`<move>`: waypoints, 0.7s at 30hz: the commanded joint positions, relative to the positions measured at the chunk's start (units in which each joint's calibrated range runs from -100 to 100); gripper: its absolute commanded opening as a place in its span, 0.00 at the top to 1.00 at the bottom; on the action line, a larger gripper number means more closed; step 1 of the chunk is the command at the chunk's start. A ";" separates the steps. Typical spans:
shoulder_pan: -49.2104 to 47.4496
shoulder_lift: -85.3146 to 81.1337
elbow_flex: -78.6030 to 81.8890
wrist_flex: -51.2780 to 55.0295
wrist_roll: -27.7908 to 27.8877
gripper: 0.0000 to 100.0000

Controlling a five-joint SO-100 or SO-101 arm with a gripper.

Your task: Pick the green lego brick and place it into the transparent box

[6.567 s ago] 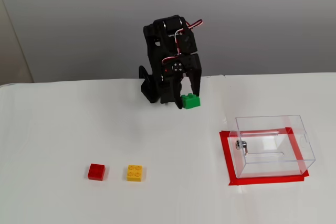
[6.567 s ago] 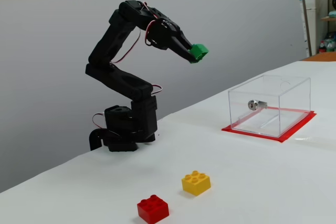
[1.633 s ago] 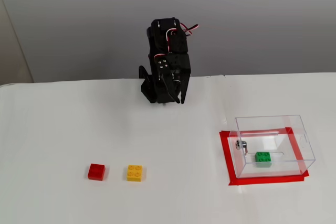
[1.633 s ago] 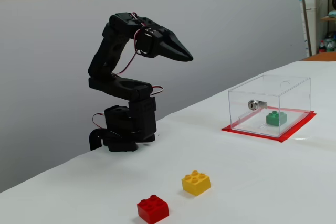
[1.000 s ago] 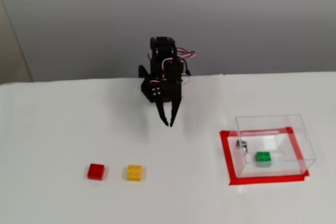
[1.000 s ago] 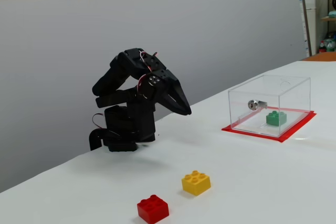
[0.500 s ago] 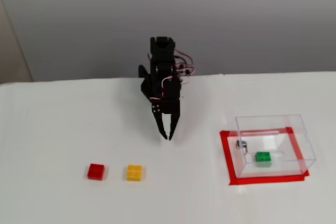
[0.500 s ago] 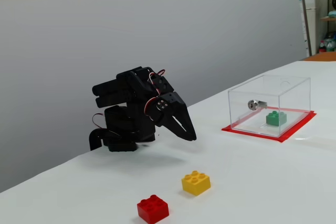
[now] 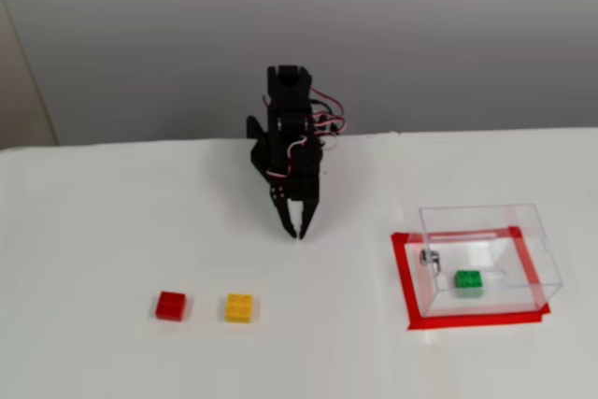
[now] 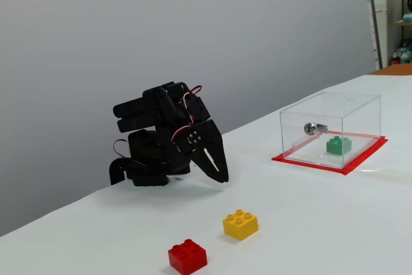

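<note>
The green lego brick (image 9: pixel 468 280) (image 10: pixel 338 145) lies on the floor of the transparent box (image 9: pixel 537 240) (image 10: pixel 360 104), which stands on a red taped patch at the right in both fixed views. My black gripper (image 9: pixel 296 232) (image 10: pixel 222 178) is folded down in front of the arm's base, well left of the box, its tips low over the white table. The fingers are nearly together with nothing between them.
A red brick (image 9: pixel 171 306) (image 10: pixel 187 256) and a yellow brick (image 9: pixel 239 307) (image 10: pixel 241 223) lie side by side on the white table (image 9: pixel 93 231) toward the front left. A small metal fitting (image 9: pixel 430 257) (image 10: pixel 311 129) sits on one wall of the box.
The arm has folded down from a raised pose until the gripper hangs low by the base, drawing back slightly in the last half second. The green brick has gone from the gripper into the box.
</note>
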 commanded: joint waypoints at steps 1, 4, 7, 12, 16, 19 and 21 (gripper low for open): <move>-1.96 -0.51 -0.78 0.41 0.17 0.99; -2.04 -0.51 -0.87 0.93 0.17 0.99; -2.11 -0.51 -1.59 2.93 0.06 0.99; -2.11 -0.51 -1.77 4.32 0.06 0.99; -2.04 -0.51 -1.77 4.32 -0.25 0.99; -2.04 -0.42 -2.04 4.32 -0.25 0.99; -2.04 -0.42 -2.04 4.32 -0.25 0.99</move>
